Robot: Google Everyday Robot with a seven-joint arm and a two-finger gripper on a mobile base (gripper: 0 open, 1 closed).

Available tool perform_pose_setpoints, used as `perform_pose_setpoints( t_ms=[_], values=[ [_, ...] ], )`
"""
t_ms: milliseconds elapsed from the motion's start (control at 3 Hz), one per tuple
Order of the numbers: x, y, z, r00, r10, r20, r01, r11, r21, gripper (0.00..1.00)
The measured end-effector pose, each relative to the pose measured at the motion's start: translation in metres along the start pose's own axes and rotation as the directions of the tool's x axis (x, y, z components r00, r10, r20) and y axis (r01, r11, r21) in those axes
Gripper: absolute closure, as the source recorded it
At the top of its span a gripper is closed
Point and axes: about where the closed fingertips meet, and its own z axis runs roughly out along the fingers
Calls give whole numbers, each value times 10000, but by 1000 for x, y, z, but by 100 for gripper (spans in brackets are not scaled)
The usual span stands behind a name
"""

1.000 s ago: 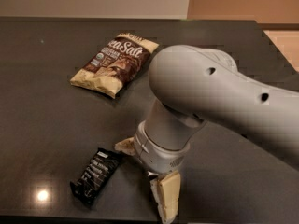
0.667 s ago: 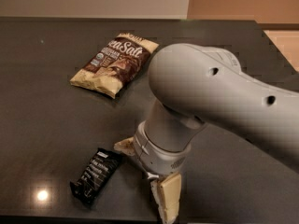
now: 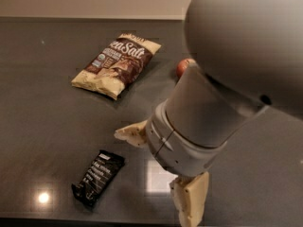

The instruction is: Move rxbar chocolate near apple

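Hovering just right of the rxbar chocolate [image 3: 98,178], gripper [image 3: 154,178] had jaws spread, empty; apple [image 3: 184,66] sat farther back, half hidden by arm [image 3: 246,46].

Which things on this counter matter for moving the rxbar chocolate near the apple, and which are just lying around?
For the job:
rxbar chocolate, front left, flat on the table
apple, mostly hidden behind the arm
gripper, open, just right of the bar, holding nothing

Just lying about:
Sea Salt snack bag, toward the back of the table
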Motion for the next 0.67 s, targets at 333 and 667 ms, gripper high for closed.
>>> perform_pose_setpoints(
  t_ms=[333,667],
  values=[
    [-4,3,-51,10000,-28,-64,32,9984,563,0],
    [-5,2,-53,10000,-56,-74,60,9981,612,0]
  ],
)
